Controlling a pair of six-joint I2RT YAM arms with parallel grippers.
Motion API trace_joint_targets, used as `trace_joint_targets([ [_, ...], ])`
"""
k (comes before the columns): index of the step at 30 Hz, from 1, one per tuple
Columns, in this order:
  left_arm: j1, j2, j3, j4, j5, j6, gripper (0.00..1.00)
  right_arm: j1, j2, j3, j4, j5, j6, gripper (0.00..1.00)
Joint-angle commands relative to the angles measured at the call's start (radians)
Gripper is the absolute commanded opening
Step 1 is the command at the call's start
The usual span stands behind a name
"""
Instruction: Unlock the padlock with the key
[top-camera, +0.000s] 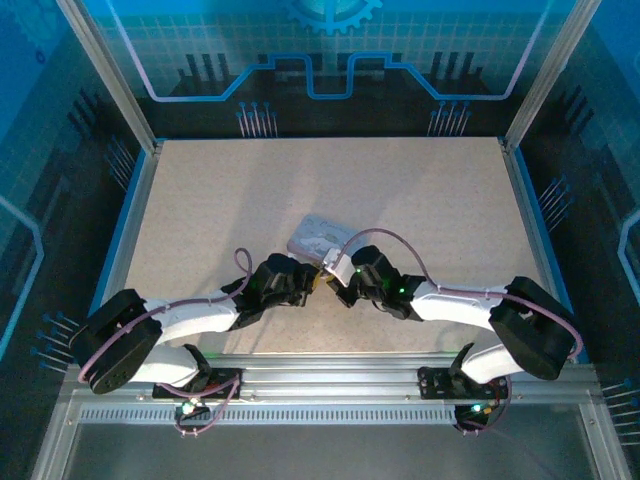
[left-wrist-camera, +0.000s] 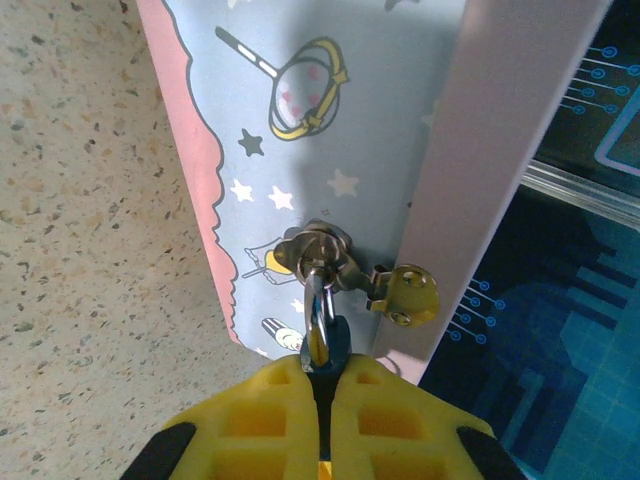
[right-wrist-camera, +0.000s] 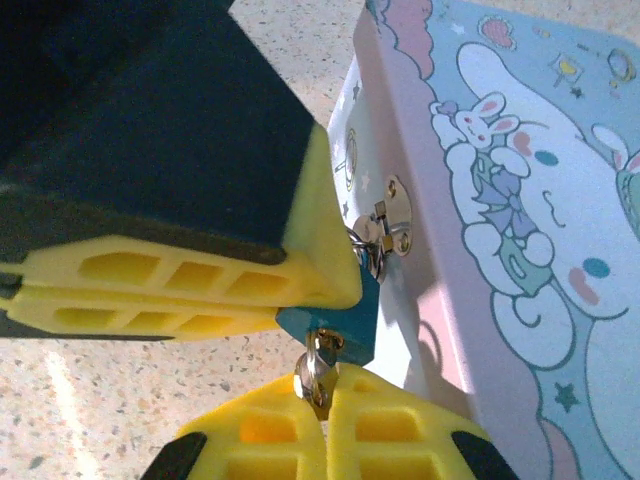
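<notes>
Padlock (right-wrist-camera: 340, 318): small, with a teal-blue body and a thin silvery shackle. The shackle is threaded through the silvery hasp (right-wrist-camera: 385, 228) on the side wall of the tin (right-wrist-camera: 520, 220), so the lock sits just beside that wall. The body is clamped between the yellow fingers of the left gripper (left-wrist-camera: 322, 375), which are closed tight on it. In the left wrist view, a dark sliver of the body and the shackle loop are shown beyond the fingertips.

Key (right-wrist-camera: 318, 368): small and silvery, pinched between the closed yellow fingers of the right gripper (right-wrist-camera: 325, 400). The exposed end of the key is seen touching the underside of the padlock body. Whether it is seated in the keyhole cannot be told.

Tin: pastel and rectangular, with pink edging and a lid printed with a white long-eared cartoon figure. It is placed near the middle of the speckled table (top-camera: 400, 180), hasp side turned toward the arms. A small gold-coloured fitting (left-wrist-camera: 410, 292) is noted at the tin's edge, just beside the hasp.

Arms: both are stretched inward from the near edge, and the two grippers are set tip to tip at the tin's near side.
</notes>
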Motion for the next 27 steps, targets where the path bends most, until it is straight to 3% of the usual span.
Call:
trace_joint_targets([
  [1, -0.042, 0.009, 0.040, 0.091, 0.170, 0.040, 0.00, -0.007, -0.008, 0.092, 0.149, -0.067, 0.119, 0.00],
  [9, -0.040, -0.017, 0.035, 0.063, 0.135, 0.044, 0.00, 0.020, -0.021, 0.037, 0.173, 0.044, -0.056, 0.00],
  [12, -0.040, -0.037, 0.035, 0.034, 0.122, 0.047, 0.00, 0.033, -0.030, 0.016, 0.168, 0.083, -0.153, 0.11],
  [18, -0.032, -0.057, 0.031, 0.009, 0.108, 0.042, 0.00, 0.057, -0.062, -0.020, 0.153, 0.135, -0.294, 0.21],
  [27, -0.029, -0.050, 0.042, 0.001, 0.112, 0.047, 0.00, 0.069, -0.071, -0.029, 0.159, 0.143, -0.339, 0.26],
])
